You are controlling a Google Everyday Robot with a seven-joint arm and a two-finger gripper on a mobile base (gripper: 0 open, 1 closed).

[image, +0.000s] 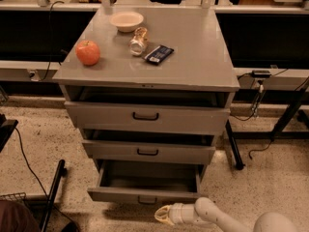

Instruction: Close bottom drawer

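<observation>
The bottom drawer (145,195) is the narrowest of three grey drawers in a grey metal cabinet (193,76). It stands pulled out, its plain grey tray showing, with a small dark bar handle on its short front panel. My gripper (162,215) is low over the floor, just in front of and below the drawer's front panel, a little right of the handle. My white arm (217,219) reaches in from the lower right.
On the cabinet top lie an orange-red apple (88,52), a white bowl (126,21), a tipped jar (138,41) and a dark snack packet (158,53). A black leg (52,195) stands at lower left. Desk legs and cables (256,105) are at right.
</observation>
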